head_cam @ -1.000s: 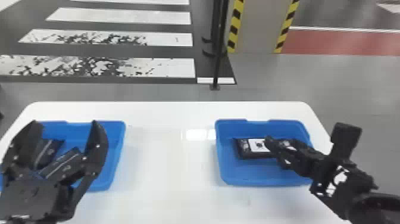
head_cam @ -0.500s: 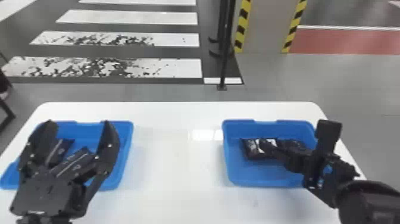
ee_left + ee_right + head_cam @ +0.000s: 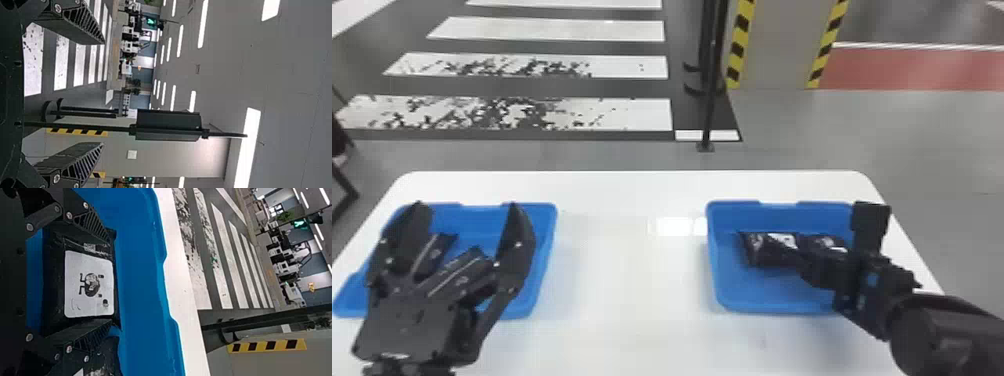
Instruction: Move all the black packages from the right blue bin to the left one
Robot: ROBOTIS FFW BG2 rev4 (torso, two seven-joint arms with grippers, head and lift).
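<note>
Right gripper (image 3: 804, 262) astride package (image 3: 90, 286), wrist view

The left rectangular blue plastic bin (image 3: 547, 245) and matching right bin (image 3: 752, 295) each hold two glossy black packages (image 3: 767, 255) on the white round-cornered table (image 3: 632, 280).

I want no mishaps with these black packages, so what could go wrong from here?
The right tool is at one black package with a second package close beside it, so it might nudge or snag that one. The left tool hangs over the left bin and may block a drop. Two packages lie in there, so another could land on top.
</note>
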